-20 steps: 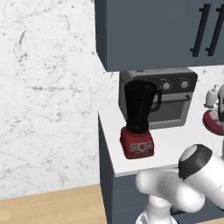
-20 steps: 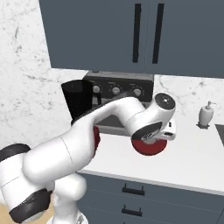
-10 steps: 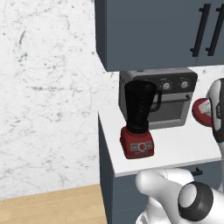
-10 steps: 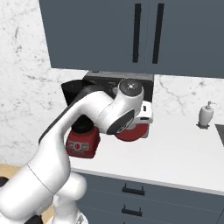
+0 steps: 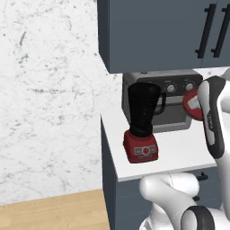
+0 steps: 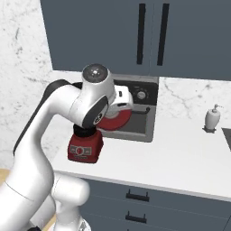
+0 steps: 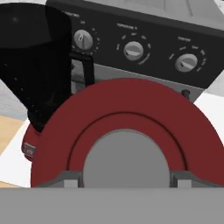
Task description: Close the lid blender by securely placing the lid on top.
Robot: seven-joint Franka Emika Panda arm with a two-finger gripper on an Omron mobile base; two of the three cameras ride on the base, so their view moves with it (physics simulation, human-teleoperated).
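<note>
We are holding the lid (image 7: 127,144) between the gripper's (image 7: 124,180) fingers, up in the air in front of the toaster oven (image 5: 173,105). The blender (image 5: 143,121) is standing on the counter (image 6: 180,158) at about ten o'clock of the lid in the hand view, its jar open. A soap dispenser (image 6: 212,118) is sitting well apart at three o'clock.

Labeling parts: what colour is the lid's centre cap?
Pale grey, ringed by red lid; clearest in the hand view.
</note>
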